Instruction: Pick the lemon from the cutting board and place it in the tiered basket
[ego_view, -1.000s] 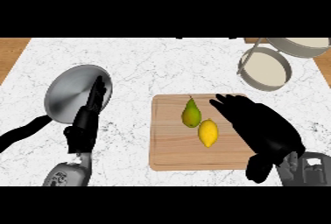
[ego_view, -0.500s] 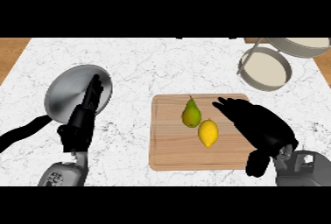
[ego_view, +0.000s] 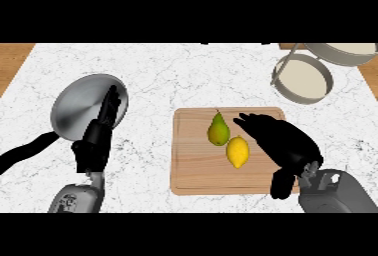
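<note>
The lemon (ego_view: 238, 152) lies on the cutting board (ego_view: 196, 170), touching a pear (ego_view: 218, 130). The right hand (ego_view: 284, 145) hovers just beside it, fingers spread wide, holding nothing. The left hand (ego_view: 100, 137) rests straight-fingered over a steel pan (ego_view: 77, 107). The tiered basket (ego_view: 310, 75) stands well apart

You see a green pear (ego_view: 217, 131) lying on the wooden board beside the yellow fruit. To the left, a steel frying pan (ego_view: 85, 105) sits on the white marble counter (ego_view: 189, 75), its black handle (ego_view: 26, 152) running toward the lower left edge.
</note>
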